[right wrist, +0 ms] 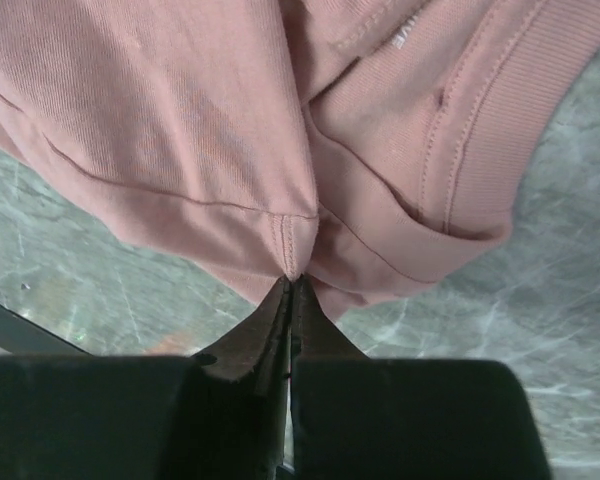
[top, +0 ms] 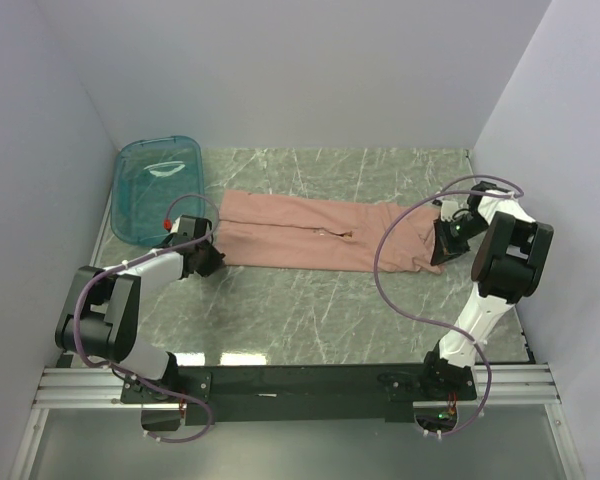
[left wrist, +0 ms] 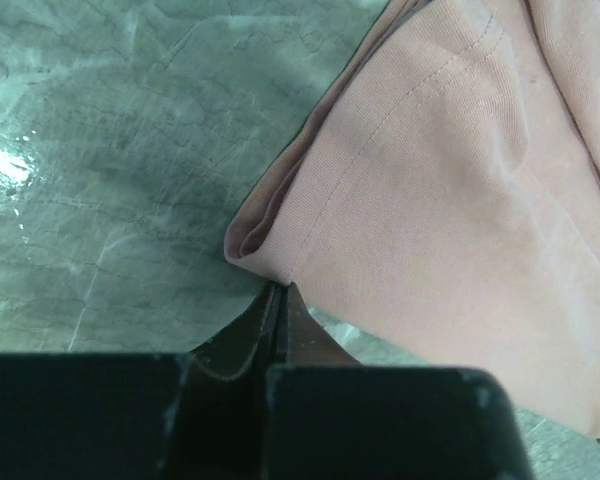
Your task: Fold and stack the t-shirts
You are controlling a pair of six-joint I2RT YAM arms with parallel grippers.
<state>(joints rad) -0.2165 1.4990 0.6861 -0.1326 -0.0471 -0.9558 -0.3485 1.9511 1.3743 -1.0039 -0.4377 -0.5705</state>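
Nearest to us, at the bottom of each wrist view, are the black fingers. The left gripper [left wrist: 280,292] has its jaws pressed together on the folded corner of the dusty-pink soft cotton t-shirt [left wrist: 450,200]. The right gripper [right wrist: 292,285] has its jaws pressed together on a stitched hem seam at the other end. The t-shirt lies as a long band across the green marbled table [top: 310,310], between both arms, with its left end near the teal see-through plastic tub [top: 155,190].

We judge that the step is to let go of both ends and leave the band lying flat. To do it well, we should open both grippers, keep the cloth flat, and move the fingers clear without dragging the edges. On the left the bite looks very small, so we think it can slip if we move fast. On each side the cloth begins right at the fingertips and spreads away from them.
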